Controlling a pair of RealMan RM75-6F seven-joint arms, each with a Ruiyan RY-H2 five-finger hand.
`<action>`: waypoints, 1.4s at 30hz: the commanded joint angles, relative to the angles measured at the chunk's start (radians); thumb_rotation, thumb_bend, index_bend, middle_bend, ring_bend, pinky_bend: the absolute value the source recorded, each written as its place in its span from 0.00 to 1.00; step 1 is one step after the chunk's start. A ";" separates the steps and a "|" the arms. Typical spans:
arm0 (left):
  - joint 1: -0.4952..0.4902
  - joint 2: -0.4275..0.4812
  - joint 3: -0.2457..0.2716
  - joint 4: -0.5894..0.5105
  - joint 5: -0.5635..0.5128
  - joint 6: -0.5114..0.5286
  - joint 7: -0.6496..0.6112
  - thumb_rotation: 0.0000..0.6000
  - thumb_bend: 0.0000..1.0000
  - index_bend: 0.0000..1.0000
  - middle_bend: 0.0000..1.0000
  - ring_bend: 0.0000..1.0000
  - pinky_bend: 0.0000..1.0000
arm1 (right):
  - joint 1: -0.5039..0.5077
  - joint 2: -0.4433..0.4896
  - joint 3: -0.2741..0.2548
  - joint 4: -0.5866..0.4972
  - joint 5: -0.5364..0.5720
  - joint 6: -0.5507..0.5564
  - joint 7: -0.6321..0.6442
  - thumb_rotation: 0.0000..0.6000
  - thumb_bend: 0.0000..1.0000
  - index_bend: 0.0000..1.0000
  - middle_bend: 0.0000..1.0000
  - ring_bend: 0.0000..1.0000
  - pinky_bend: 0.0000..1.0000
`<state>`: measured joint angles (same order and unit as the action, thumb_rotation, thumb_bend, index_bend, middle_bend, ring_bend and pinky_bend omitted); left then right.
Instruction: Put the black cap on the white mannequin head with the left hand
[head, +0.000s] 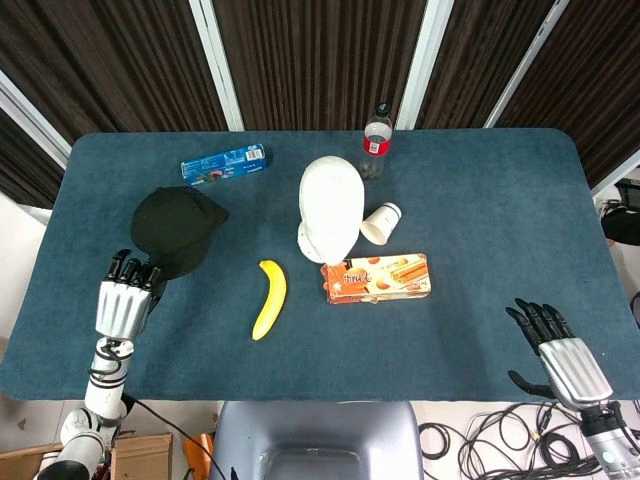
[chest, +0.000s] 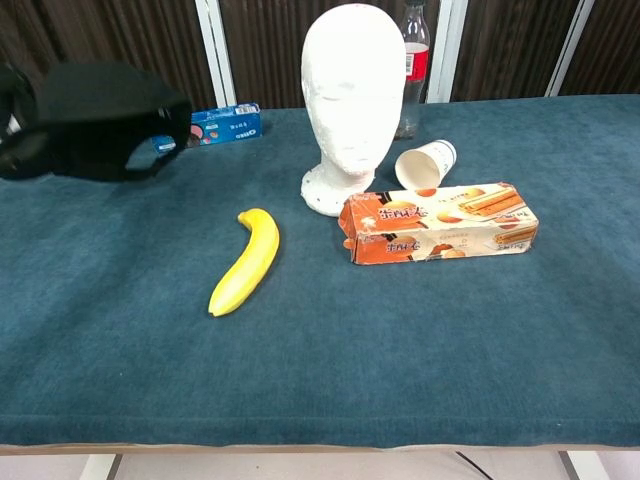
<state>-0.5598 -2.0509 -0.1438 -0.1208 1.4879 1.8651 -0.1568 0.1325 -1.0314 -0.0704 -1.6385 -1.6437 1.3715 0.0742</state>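
The left hand (head: 124, 300) grasps the black cap (head: 172, 230) by its rear edge and holds it clear of the table (head: 480, 200), above the left side. In the chest view the cap hangs in the air at the upper left with its hollow underside showing; the hand itself is barely visible there. Holding the cap by the rim leaves the crown free and the opening unobstructed, which is what fitting it over a rounded form requires.

The white mannequin head (head: 332, 208) stands upright near the middle of the table, towards the far edge, with its face turned to the near edge. Its crown is bare, so the placement step is not yet done. The cap is well apart from it, to the left.

A banana (head: 268, 298) lies between the cap and the mannequin head, closer to the near edge. A blue packet (head: 224, 165) lies near the far left corner. A bottle (head: 377, 140) stands just behind the mannequin head, a tipped paper cup (head: 380, 223) lies just to its right, and an orange box (head: 376, 278) lies in front of it.

The right hand (head: 560, 355) rests off the near right corner, released, fingers spread, holding nothing.

The likely next move is a carry rightwards over the banana, keeping the cap above the crown before lowering it. The bottle and cup stand close enough to be knocked.
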 joint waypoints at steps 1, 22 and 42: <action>-0.027 0.039 -0.024 -0.005 -0.022 0.048 -0.012 1.00 0.59 0.75 0.77 0.59 0.40 | 0.000 -0.001 0.000 0.000 0.000 -0.001 0.000 1.00 0.18 0.00 0.00 0.00 0.00; -0.371 0.183 -0.055 -0.160 0.001 0.104 0.164 1.00 0.61 0.75 0.77 0.59 0.40 | 0.010 0.000 0.008 -0.005 0.011 -0.019 0.004 1.00 0.18 0.00 0.00 0.00 0.00; -0.615 0.045 -0.058 -0.077 0.004 -0.193 0.243 1.00 0.60 0.75 0.78 0.60 0.39 | 0.034 0.024 0.011 0.017 0.024 -0.057 0.084 1.00 0.18 0.00 0.00 0.00 0.00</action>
<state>-1.1644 -1.9948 -0.1982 -0.2107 1.4998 1.6879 0.0946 0.1652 -1.0107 -0.0601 -1.6260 -1.6217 1.3169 0.1504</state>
